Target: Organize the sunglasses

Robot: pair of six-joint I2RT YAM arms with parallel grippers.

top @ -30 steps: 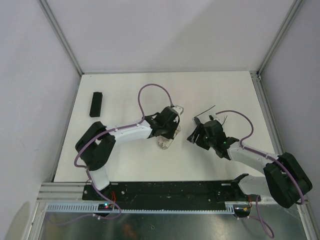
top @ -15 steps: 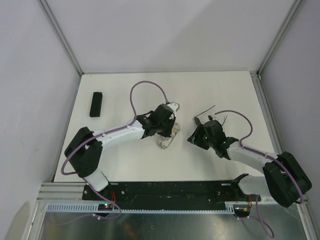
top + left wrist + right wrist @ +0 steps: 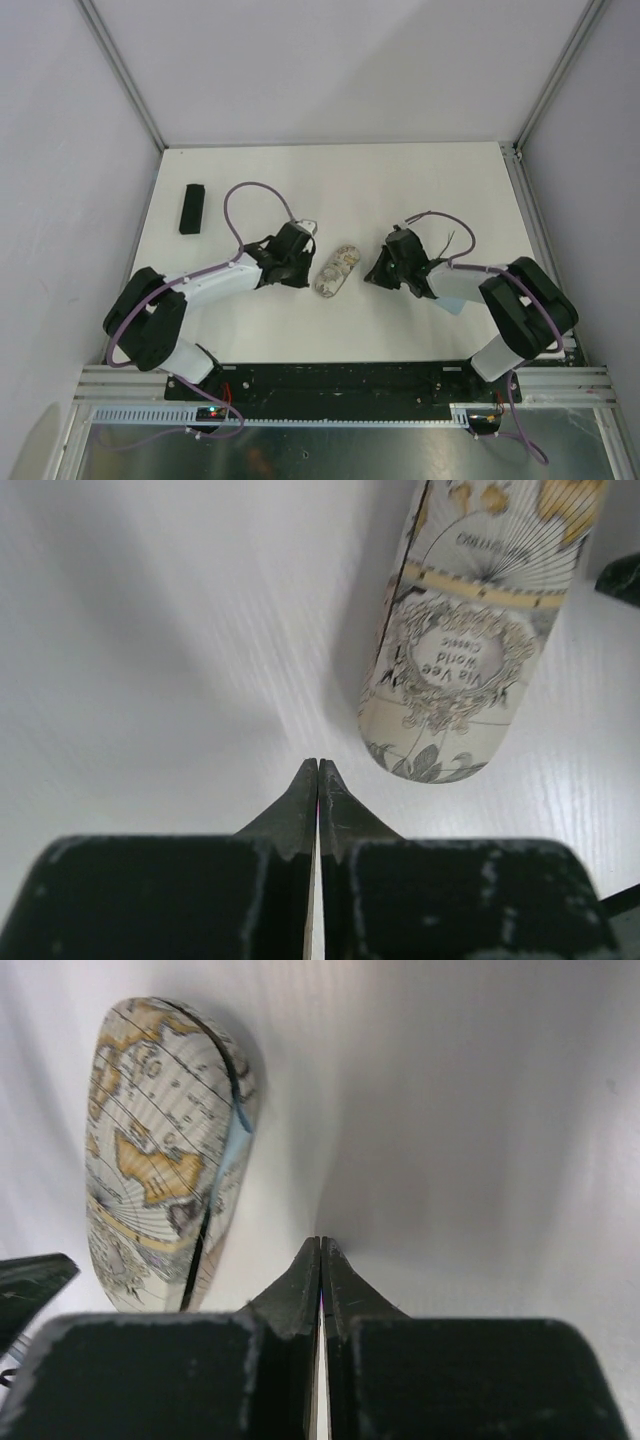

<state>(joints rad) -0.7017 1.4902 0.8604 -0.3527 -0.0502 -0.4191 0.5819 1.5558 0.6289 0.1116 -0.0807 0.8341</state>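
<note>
A beige case (image 3: pixel 335 270) printed with an old map lies shut on the white table between my two grippers. My left gripper (image 3: pixel 300 272) is just left of it, jaws shut on nothing, and the case (image 3: pixel 470 630) shows ahead to the right in the left wrist view. My right gripper (image 3: pixel 373 276) is just right of it, also shut and empty, with the case (image 3: pixel 165 1150) ahead to the left. Of the sunglasses I see only thin dark wire pieces (image 3: pixel 450 240) sticking out behind the right arm.
A black oblong case (image 3: pixel 190 208) lies at the far left of the table. Purple cables loop above both wrists. Grey walls enclose the table on three sides.
The left gripper has drawn back left off the beige case, which now lies free. The right gripper has shut and its arm has folded in.
</note>
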